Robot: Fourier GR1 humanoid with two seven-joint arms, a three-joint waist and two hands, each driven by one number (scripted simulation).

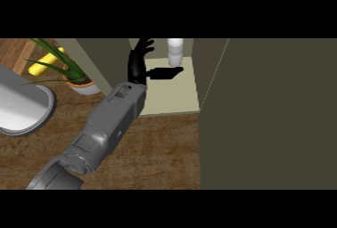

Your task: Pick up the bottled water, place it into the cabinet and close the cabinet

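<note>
Ribbed white plastic water bottle (175, 51) upright on pale cabinet shelf (172, 95); black left hand (139, 60) beside it, fingers straight, spread, holding nothing, bottle just right of fingertips.

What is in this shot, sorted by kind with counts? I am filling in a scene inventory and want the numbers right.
Bottled water, upright inside the cabinet: 1
Cabinet, door open: 1
Potted plant: 1
Yellow object behind the plant, kind unclear: 1
Grey round vessel at the left edge: 1
Robot hand, the left hand, open beside the bottle: 1
Total: 6
</note>
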